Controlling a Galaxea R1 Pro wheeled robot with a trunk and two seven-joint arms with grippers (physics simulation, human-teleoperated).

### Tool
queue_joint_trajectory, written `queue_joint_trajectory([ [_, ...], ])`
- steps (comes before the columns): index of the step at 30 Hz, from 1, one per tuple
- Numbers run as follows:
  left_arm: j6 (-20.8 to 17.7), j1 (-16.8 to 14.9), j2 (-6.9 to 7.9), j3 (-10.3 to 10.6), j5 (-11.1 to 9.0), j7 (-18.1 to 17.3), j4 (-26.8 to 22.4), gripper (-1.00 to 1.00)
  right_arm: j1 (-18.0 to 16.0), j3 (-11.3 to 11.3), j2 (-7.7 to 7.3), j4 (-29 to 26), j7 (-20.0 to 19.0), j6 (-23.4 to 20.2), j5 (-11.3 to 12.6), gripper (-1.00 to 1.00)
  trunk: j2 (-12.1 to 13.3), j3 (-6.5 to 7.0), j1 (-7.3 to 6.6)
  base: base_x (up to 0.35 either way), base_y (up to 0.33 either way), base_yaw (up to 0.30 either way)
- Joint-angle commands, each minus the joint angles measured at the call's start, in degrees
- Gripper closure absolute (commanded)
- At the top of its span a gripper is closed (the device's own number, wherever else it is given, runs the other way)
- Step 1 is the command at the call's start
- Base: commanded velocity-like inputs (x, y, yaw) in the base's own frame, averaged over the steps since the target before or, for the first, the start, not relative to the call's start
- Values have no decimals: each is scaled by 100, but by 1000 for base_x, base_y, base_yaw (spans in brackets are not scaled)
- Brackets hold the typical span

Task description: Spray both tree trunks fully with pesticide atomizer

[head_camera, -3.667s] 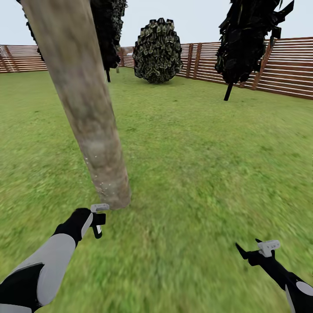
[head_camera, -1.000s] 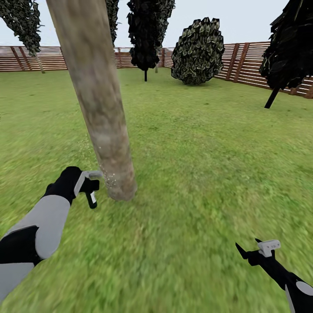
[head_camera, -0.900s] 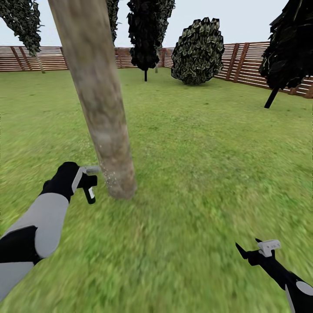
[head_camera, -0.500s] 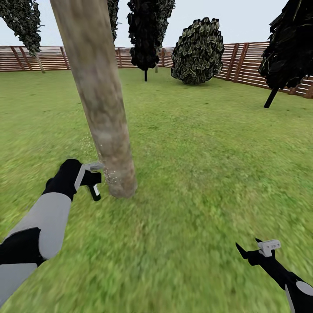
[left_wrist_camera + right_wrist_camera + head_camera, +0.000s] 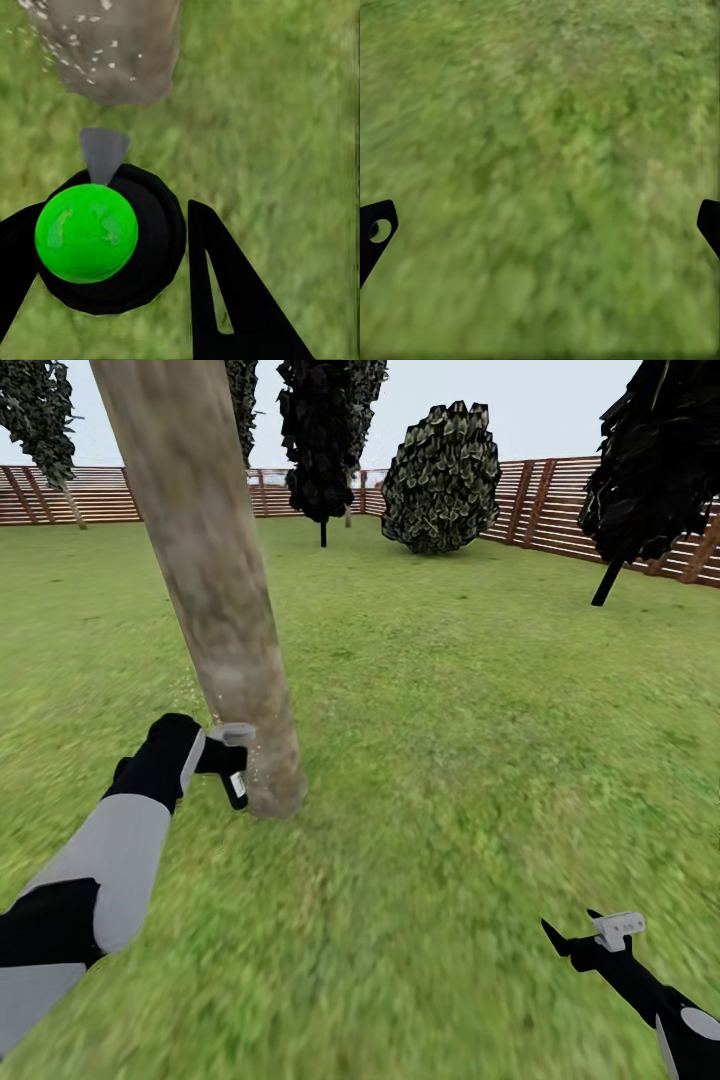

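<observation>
A thick mottled grey-tan tree trunk (image 5: 215, 600) leans up from the grass (image 5: 450, 760) at left of the head view. White specks dot its lower part (image 5: 112, 45). My left gripper (image 5: 228, 762) is shut on the pesticide atomizer (image 5: 237, 788), a small dark bottle with a pale label, held right beside the trunk's base. In the left wrist view the atomizer (image 5: 86, 232) shows a bright green round top and a grey nozzle (image 5: 103, 154) pointing at the trunk. My right gripper (image 5: 568, 922) hangs open and empty over grass at lower right, its fingertips (image 5: 375, 232) far apart.
A brown slat fence (image 5: 560, 510) rings the lawn. A rounded bush (image 5: 440, 480) and dark thin-trunked trees (image 5: 320, 450) stand at the back, another dark tree (image 5: 650, 470) at right. Open grass spreads right of the trunk.
My left gripper with the atomizer has moved closer to the trunk's base and a little higher. The view has shifted slightly. The right arm has kept still.
</observation>
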State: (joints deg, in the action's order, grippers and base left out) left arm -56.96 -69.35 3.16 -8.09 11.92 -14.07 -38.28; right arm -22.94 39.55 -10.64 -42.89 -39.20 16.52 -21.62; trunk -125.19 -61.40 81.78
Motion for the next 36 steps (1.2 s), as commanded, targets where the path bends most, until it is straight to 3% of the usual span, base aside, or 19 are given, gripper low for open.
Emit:
queue_joint_trajectory([
  [1, -22, -75, -3, 0, 12, 0, 1, 100, 0, 0, 0, 0, 0, 0, 0, -100, 0, -1, 1, 0, 0, -6],
  [4, -66, -222, 47, 7, 18, 1, -6, 100, 0, -1, 0, 8, 0, 1, 0, -100, 0, -1, 1, 0, 0, -1],
  [9, -52, -127, 54, 33, 20, 1, 23, 100, 0, -7, 0, 11, 0, 1, 0, -100, 0, -1, 1, 0, 0, 0],
  [16, 34, 535, 9, 15, 20, 1, 43, 100, 0, -9, 0, 16, 0, 1, 0, -100, 0, -1, 1, 0, 0, 0],
  [21, 36, 584, 1, 13, 20, 2, 0, 100, 0, -9, 0, 9, 0, 1, 0, -100, 0, -1, 1, -124, -33, 0],
  [26, -22, 457, -71, 13, 9, 1, -33, 100, 0, -9, 0, -7, 0, 1, 6, -100, 0, -1, 1, -71, -32, 0],
  [32, -78, -461, -61, 11, 22, 9, 17, 100, 0, -4, 0, -17, 0, 1, 6, -100, 0, -1, 1, -1, -1, 0],
  [36, -117, -780, -61, 11, 25, 15, 47, 100, 0, -8, 0, -20, -4, 1, 8, -100, 0, -1, 1, 0, 0, 0],
])
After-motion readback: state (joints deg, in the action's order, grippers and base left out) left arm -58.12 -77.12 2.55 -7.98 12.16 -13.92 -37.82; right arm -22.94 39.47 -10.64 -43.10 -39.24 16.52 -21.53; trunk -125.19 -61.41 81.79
